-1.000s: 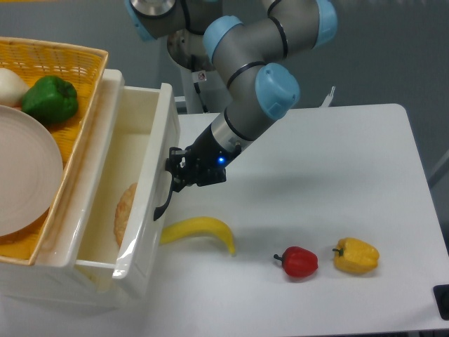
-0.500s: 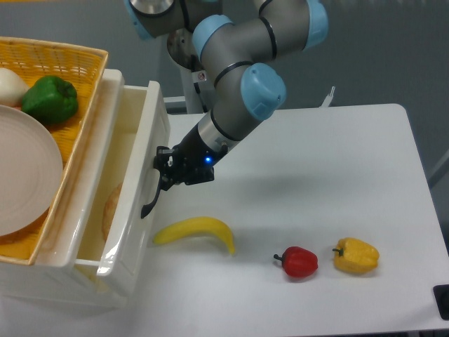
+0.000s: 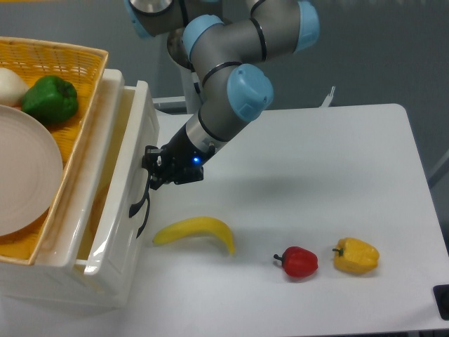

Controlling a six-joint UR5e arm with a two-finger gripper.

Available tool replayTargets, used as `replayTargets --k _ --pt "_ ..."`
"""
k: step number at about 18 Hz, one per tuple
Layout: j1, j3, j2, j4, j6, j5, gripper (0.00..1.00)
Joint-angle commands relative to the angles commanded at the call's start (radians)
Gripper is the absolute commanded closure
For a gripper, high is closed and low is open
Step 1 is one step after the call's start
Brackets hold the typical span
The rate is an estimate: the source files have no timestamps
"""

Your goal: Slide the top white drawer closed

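The top white drawer (image 3: 133,151) stands at the left, pulled out only a narrow way from the cabinet, its glossy front facing right. Its curved black handle (image 3: 139,203) hangs on that front. My gripper (image 3: 156,172) presses against the drawer front just above the handle; its dark fingers are close together, and whether they hold the handle or only push is unclear. Only a thin strip of the drawer's inside shows.
A yellow wicker basket (image 3: 84,77) on the cabinet holds a green pepper (image 3: 49,98), a white plate (image 3: 24,175) and an onion (image 3: 8,84). A banana (image 3: 196,230), a red pepper (image 3: 299,261) and a yellow pepper (image 3: 356,255) lie on the white table.
The gripper has moved left with the drawer front, and the drawer has slid inward. The open gap has narrowed and the round item inside is now mostly hidden.
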Motion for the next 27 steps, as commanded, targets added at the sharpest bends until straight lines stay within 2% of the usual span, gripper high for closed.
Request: replayTargets --k 15,17,22,27 --pt "-0.035 0.0 0.002 0.021 -0.034 -0.006 0.88" --pt "-0.041 0.0 0.0 0.04 -0.043 -0.006 0.88" --pt "-0.028 0.003 -0.003 0.057 -0.04 -0.003 0.76" --pt "0.044 0.012 0.012 0.058 -0.034 0.006 0.67"
